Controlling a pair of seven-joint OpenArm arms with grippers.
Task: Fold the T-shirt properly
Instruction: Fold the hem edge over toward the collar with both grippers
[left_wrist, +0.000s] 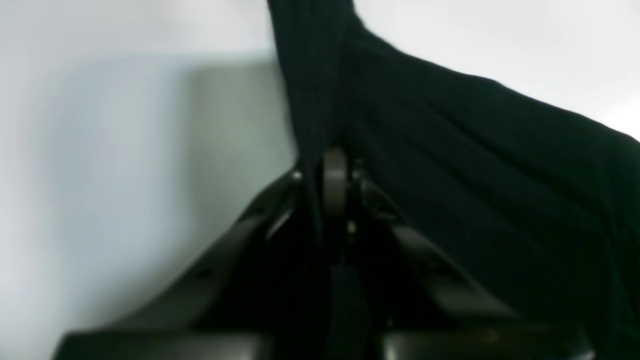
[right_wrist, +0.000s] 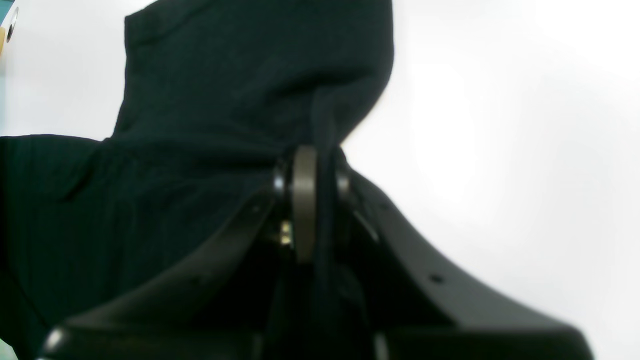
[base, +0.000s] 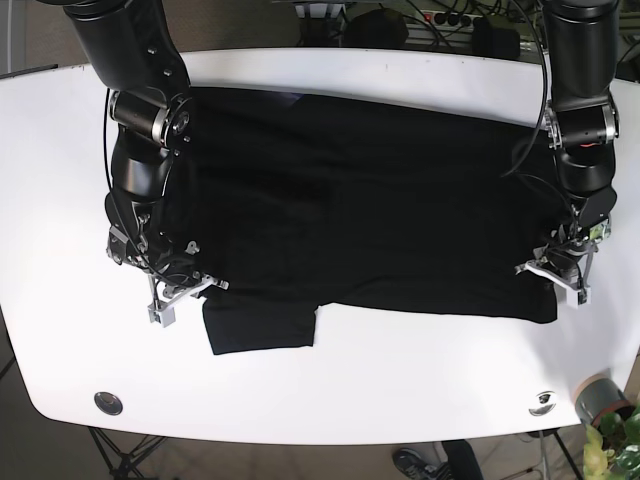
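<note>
Black T-shirt lies spread across the white table, covering most of its middle from left to right. A sleeve sticks out toward the near edge at lower left.

Right gripper sits at the shirt's near-left corner in the base view; wrist view shows its jaws closed together with a fold of black cloth pinched between them, fabric draping up and to the left.

Left gripper sits at the shirt's near-right corner. Its jaws are likewise clamped on a ridge of cloth, the shirt fanning off to the right over the table.
</note>
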